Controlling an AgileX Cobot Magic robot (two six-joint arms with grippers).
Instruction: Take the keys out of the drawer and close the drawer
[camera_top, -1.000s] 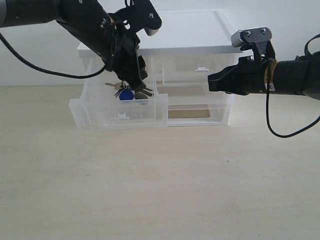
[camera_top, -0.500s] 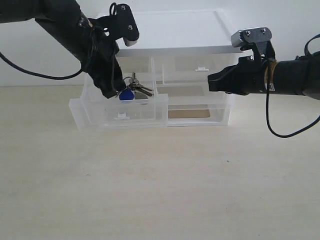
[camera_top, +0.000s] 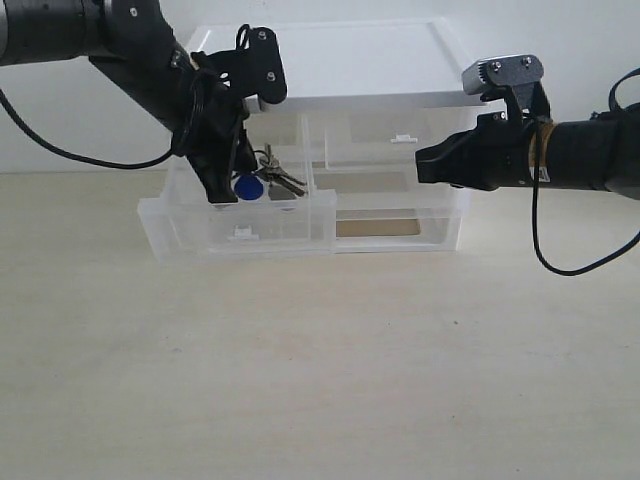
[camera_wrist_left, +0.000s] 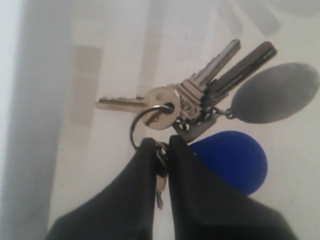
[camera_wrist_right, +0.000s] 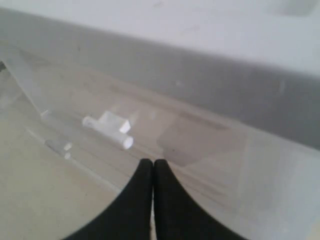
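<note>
The drawer is pulled out at the left of the clear plastic unit. The keys are in its open tray, with the blue tag beside them. In the left wrist view the keys fan out from a ring, with the blue tag and a grey fob. My left gripper is shut on a small piece of the bunch hanging from the ring. My right gripper is shut on nothing, level with the unit's upper right drawer.
The unit has a white top and a full-width drawer at the bottom. The right drawer's white tab handle lies just ahead of my right fingertips. The beige tabletop stretches in front of the unit.
My left gripper stood open over the keys, shifted left and down, and has now shut on the bunch. The right arm has not moved.
</note>
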